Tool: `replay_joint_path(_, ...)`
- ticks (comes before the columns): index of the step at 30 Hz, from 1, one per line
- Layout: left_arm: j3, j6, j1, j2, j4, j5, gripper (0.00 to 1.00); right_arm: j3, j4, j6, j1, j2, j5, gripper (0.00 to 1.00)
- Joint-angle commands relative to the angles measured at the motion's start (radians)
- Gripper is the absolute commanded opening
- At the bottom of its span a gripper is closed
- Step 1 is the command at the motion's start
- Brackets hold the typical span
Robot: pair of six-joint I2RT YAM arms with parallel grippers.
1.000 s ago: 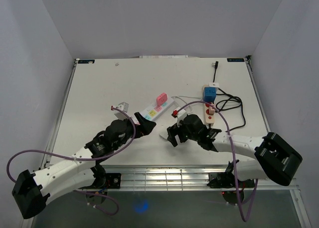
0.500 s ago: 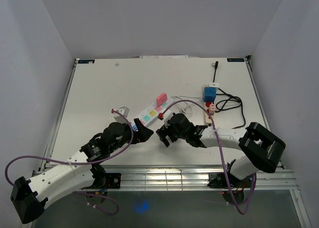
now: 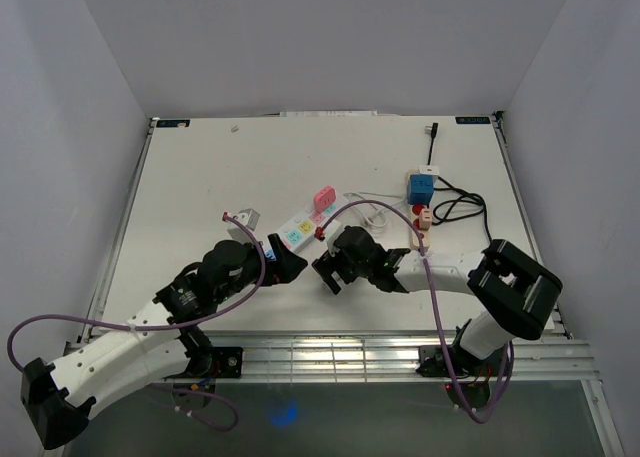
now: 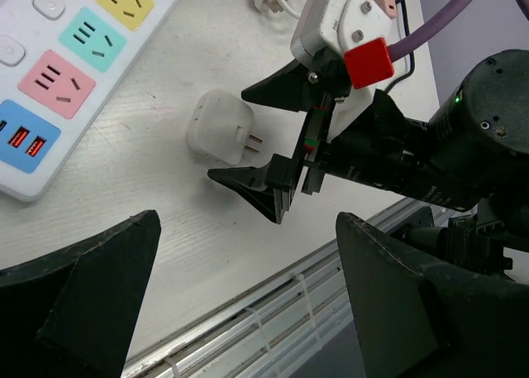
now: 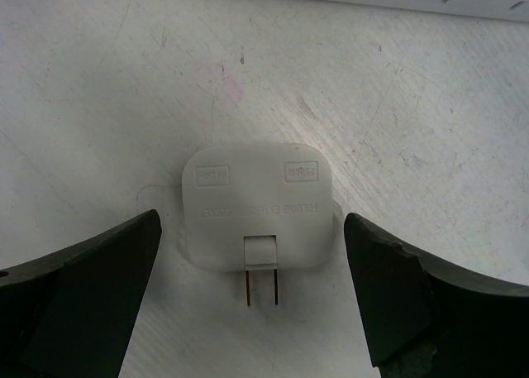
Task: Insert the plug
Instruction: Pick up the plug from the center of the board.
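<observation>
The plug [image 5: 258, 217] is a small white square block lying flat on the table, its two prongs pointing back toward the right wrist. My right gripper [image 5: 252, 229] is open, one finger on each side of the plug and a small gap at either side. In the left wrist view the plug [image 4: 219, 130] sits between the black fingers of the right gripper [image 4: 264, 138]. The white power strip [image 4: 74, 47] with coloured sockets lies just beyond it [image 3: 305, 225]. My left gripper [image 3: 290, 267] hovers open near the strip's near end, holding nothing [image 4: 248, 246]. The right gripper [image 3: 328, 272] hides the plug from above.
A pink plug [image 3: 324, 196] sits at the strip's far end. To the right are a blue adapter [image 3: 420, 188], a beige strip with a red button [image 3: 421, 227] and a looped black cable [image 3: 465, 212]. The metal front rail [image 3: 330, 352] runs along the table's near edge.
My right gripper has slid left along the table and now straddles the plug. My left gripper has drawn back a little toward the near edge. Both stay open.
</observation>
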Motion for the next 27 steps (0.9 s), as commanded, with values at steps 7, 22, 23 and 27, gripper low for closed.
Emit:
replay_joint_path(7, 0.024, 0.026, 0.006, 0.002, -0.018, 0.018, 0.98, 0.026, 0.004, -0.003, 0.002, 0.002, -0.029, 0.66)
replay_joint_path(22, -0.039, -0.009, 0.006, 0.051, 0.167, 0.077, 0.98, -0.235, 0.267, 0.008, 0.005, -0.365, -0.164, 0.59)
replay_joint_path(23, -0.036, -0.012, 0.007, 0.071, 0.175, 0.080, 0.98, -0.246, 0.276, 0.005, 0.007, -0.379, -0.167, 0.59)
replay_joint_path(27, -0.027, -0.020, 0.006, 0.126, 0.222, 0.099, 0.98, -0.289, 0.327, -0.006, 0.018, -0.443, -0.177, 0.58)
